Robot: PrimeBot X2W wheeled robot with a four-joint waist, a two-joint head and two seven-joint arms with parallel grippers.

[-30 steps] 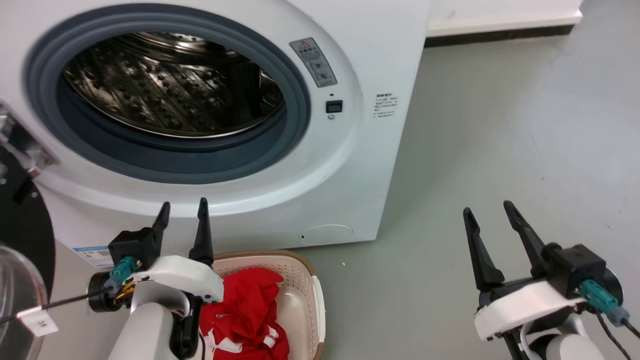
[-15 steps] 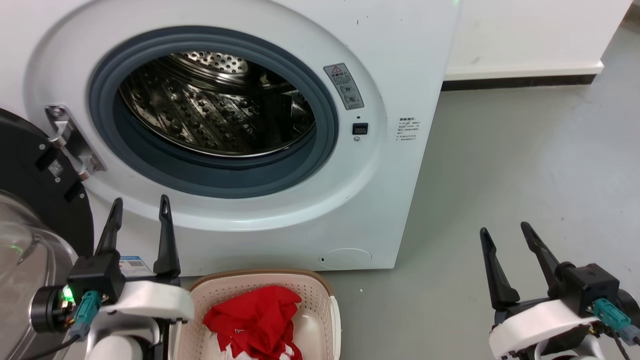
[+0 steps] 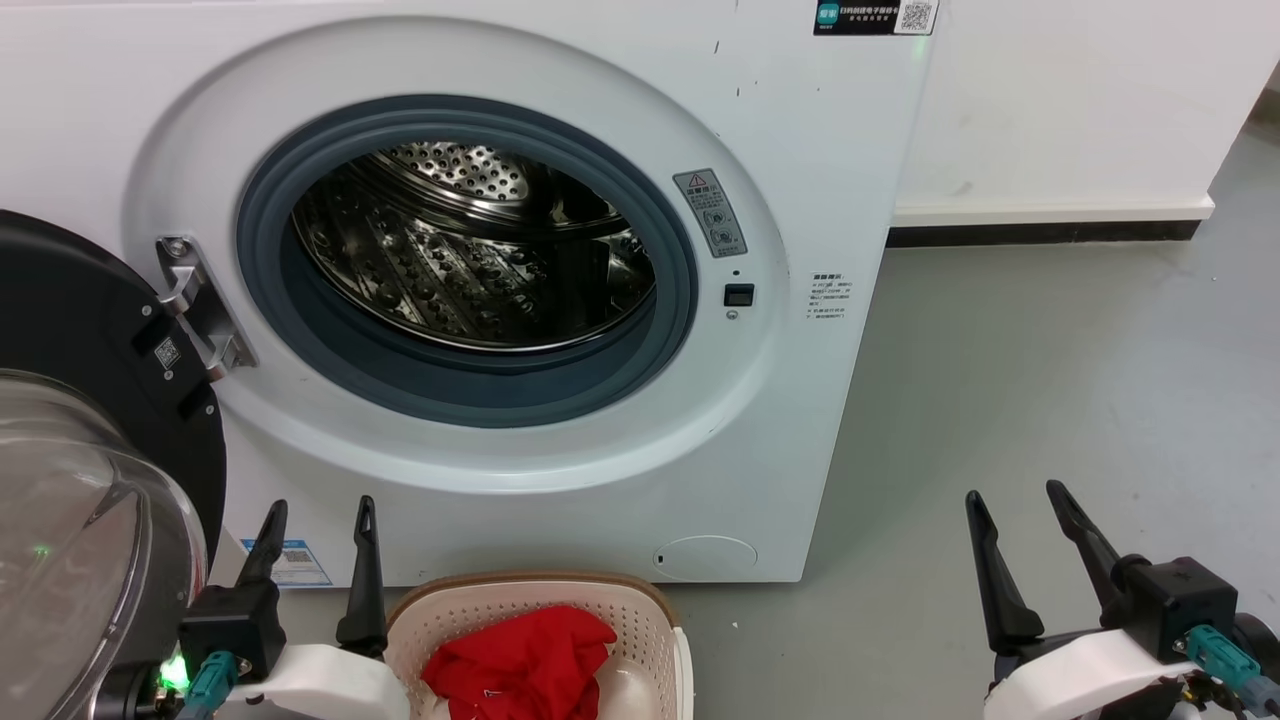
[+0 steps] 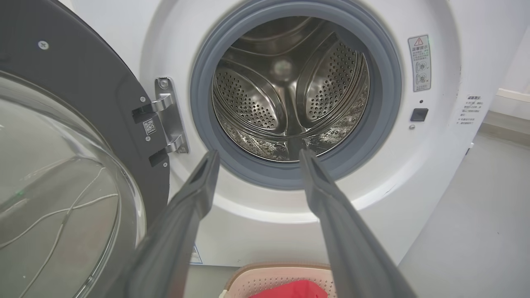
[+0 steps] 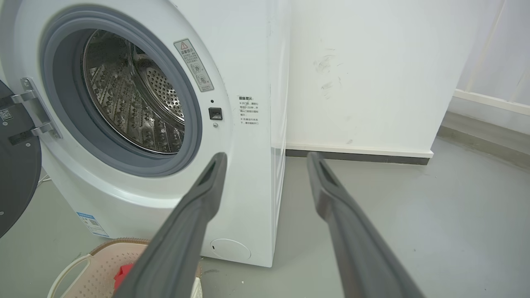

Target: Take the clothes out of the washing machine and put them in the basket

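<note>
The white washing machine (image 3: pixel 800 150) stands with its porthole open; its steel drum (image 3: pixel 470 250) shows bare metal and no fabric in any view. On the floor in front sits the cream basket (image 3: pixel 655 620), and red clothes (image 3: pixel 520 665) lie bunched inside it. My left gripper (image 3: pixel 318 508) is open at the lower left, just left of the basket's rim, fingers pointing up at the machine's front. My right gripper (image 3: pixel 1013 490) is open at the lower right over the bare floor, holding nothing. The left wrist view looks straight into the drum (image 4: pixel 290 95).
The black-framed glass door (image 3: pixel 90 480) hangs open at the left, close beside my left arm. Grey floor (image 3: pixel 1050 380) stretches to the right of the machine up to a white wall with a dark skirting strip (image 3: pixel 1040 232).
The head camera has tilted up and pulled back, so the machine sits lower and further right in the picture. My left gripper has moved up. No fabric moved.
</note>
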